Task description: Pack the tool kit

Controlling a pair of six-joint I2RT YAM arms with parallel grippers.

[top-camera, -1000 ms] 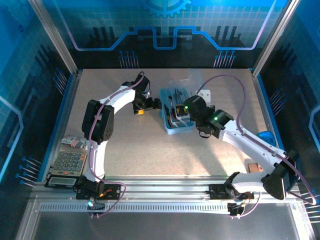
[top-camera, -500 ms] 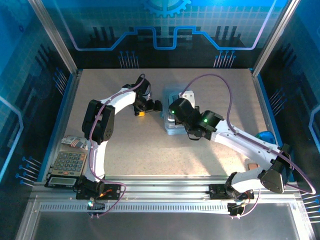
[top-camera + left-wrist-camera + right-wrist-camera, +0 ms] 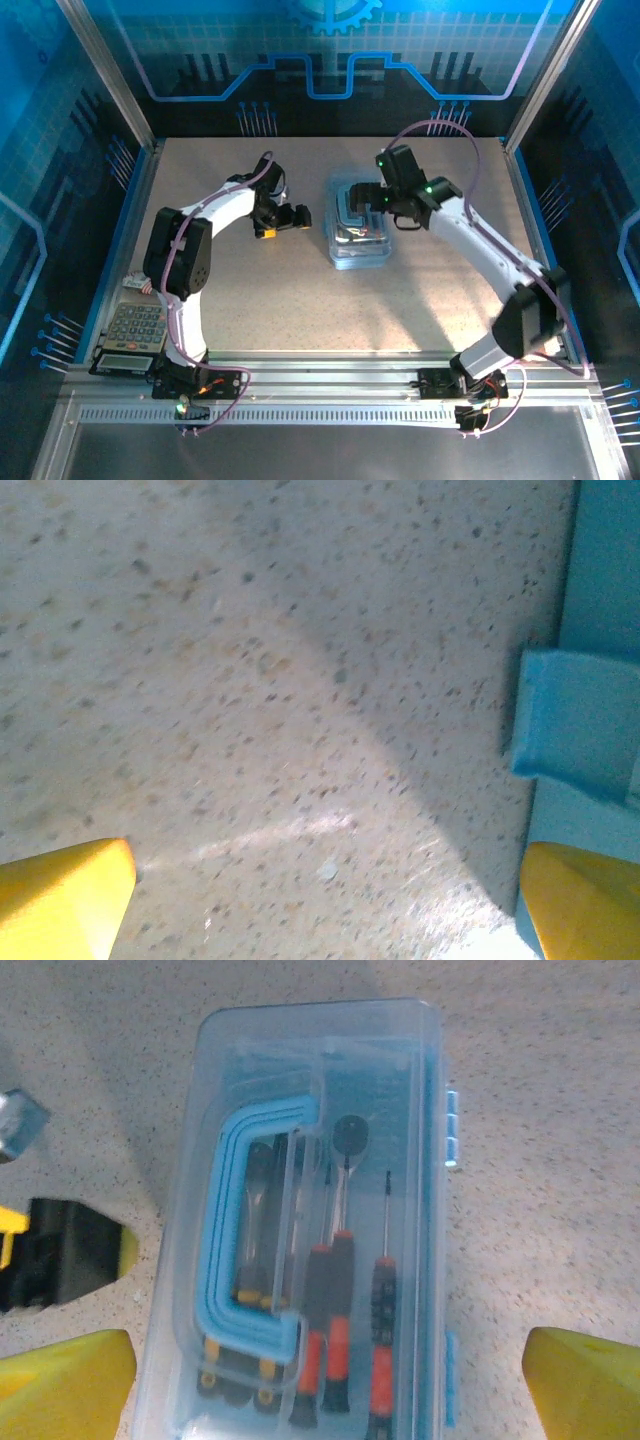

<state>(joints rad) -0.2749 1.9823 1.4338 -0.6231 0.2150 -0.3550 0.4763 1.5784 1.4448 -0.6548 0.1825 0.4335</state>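
Tools [image 3: 335,1300] inside the box [image 3: 357,262], middle of the table [image 3: 300,310] — calculator [image 3: 137,327] well apart at its near-left edge

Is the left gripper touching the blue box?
Apart. In the right wrist view, bare table separates the left gripper from the box. The top view agrees.
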